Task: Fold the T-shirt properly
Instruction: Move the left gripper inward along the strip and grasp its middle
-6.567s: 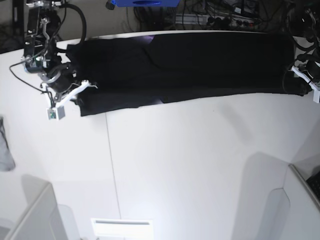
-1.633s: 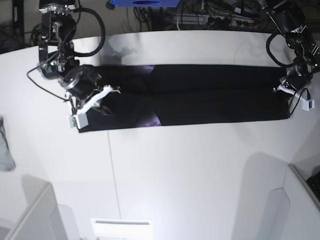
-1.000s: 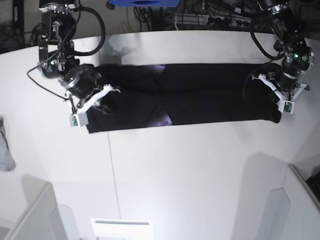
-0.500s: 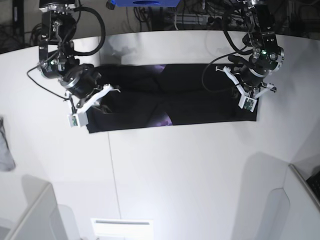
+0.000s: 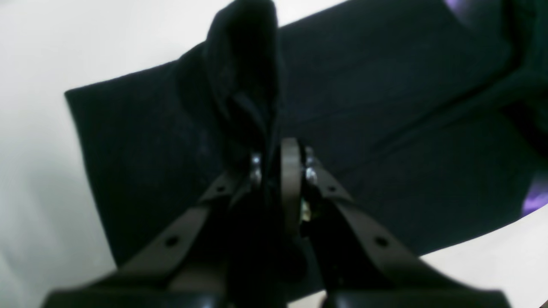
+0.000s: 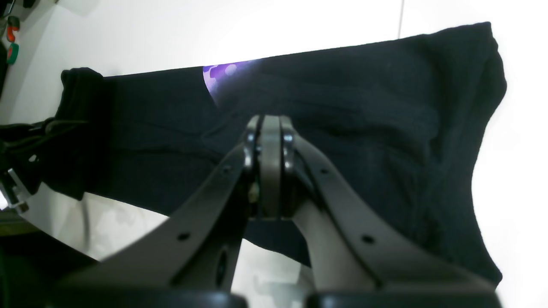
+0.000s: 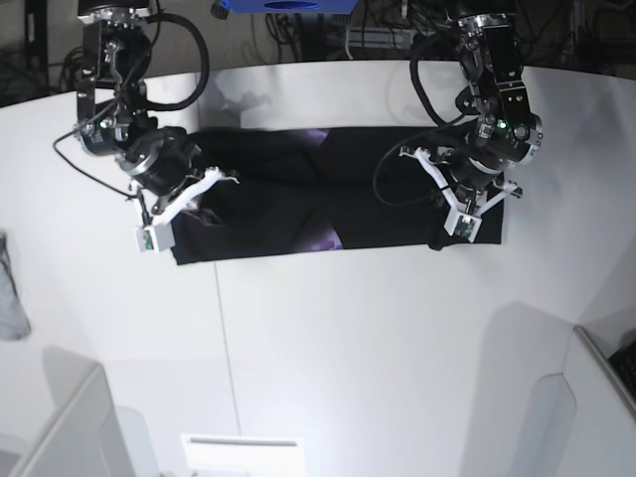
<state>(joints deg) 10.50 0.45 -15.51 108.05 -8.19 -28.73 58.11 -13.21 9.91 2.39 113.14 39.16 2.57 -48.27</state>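
Black T-shirt (image 7: 328,194) lies as a long band between the arms: left gripper (image 5: 274,171) clenches its lifted end, right gripper (image 6: 264,171) pinched closed over the opposite end.

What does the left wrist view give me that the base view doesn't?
Only the left wrist view shows the left tool shut on a raised bunch of the T-shirt, cloth pinched between its fingers.

Only the base view shows the whole strip of shirt on the white table, the right tool at its opposite end, and a grey cloth at the table's edge.

Both show black fabric with a purple patch of print.
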